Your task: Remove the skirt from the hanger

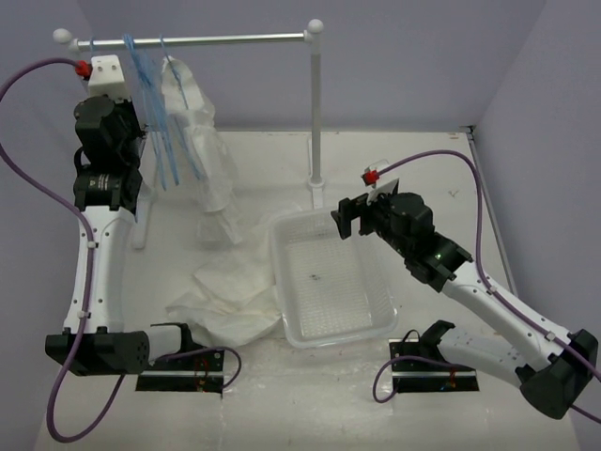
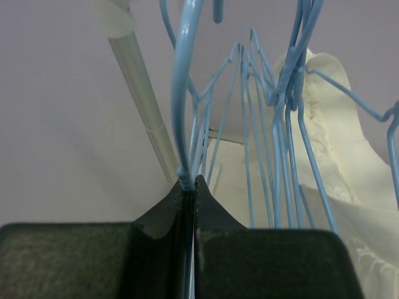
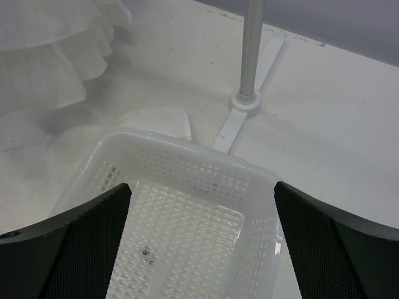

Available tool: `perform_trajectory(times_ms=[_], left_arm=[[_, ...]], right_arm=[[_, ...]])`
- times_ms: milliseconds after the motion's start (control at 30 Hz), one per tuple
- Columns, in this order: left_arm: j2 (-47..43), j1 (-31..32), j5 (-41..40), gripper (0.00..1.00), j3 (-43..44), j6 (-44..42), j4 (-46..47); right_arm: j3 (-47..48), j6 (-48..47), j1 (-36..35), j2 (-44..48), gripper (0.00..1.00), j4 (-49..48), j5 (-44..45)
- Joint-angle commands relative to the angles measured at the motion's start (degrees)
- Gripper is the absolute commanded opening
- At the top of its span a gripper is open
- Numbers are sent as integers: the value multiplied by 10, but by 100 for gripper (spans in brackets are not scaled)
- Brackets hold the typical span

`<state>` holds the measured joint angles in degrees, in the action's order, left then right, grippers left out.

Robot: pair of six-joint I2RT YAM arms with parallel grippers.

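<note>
Left gripper [image 2: 190,182] pinched shut on thin blue wire hanger [image 2: 177,93], probably to steady it. Wrinkled thin white skirt [image 1: 230,301] lies heaped well below it, already off. Right gripper [image 3: 202,215] wide open, empty, over clear plastic basket [image 3: 187,144].

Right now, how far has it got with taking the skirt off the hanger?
Looks mostly done: the skirt lies crumpled on the table beside the basket. The left fingers pinch a blue hanger; the right fingers hang open above the basket. Left, probably: letting that hanger go.
</note>
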<state>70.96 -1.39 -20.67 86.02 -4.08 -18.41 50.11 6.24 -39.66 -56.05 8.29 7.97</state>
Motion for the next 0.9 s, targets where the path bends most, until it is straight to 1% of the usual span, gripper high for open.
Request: perform_trajectory(times_ms=[0, 133, 233, 300, 367, 567, 700, 867], left_arm=[[6, -18, 61, 0, 60, 11, 55], [27, -24, 48, 0, 86, 2, 65], [58, -31, 68, 0, 115, -5, 74], [75, -36, 79, 0, 135, -5, 70], [109, -38, 70, 0, 171, -4, 57], [164, -56, 89, 0, 221, -5, 39], [171, -60, 94, 0, 211, 0, 27], [140, -61, 83, 0, 151, 8, 33]], right_arm=[[7, -9, 5, -18, 99, -8, 22], [21, -15, 7, -37, 99, -8, 24], [31, -18, 11, -49, 99, -13, 25], [35, -20, 13, -55, 99, -21, 24], [39, -20, 16, -64, 99, -24, 21], [58, -26, 23, -89, 99, -27, 18], [65, -31, 27, -94, 99, -27, 15], [69, -37, 28, -92, 99, -27, 10]])
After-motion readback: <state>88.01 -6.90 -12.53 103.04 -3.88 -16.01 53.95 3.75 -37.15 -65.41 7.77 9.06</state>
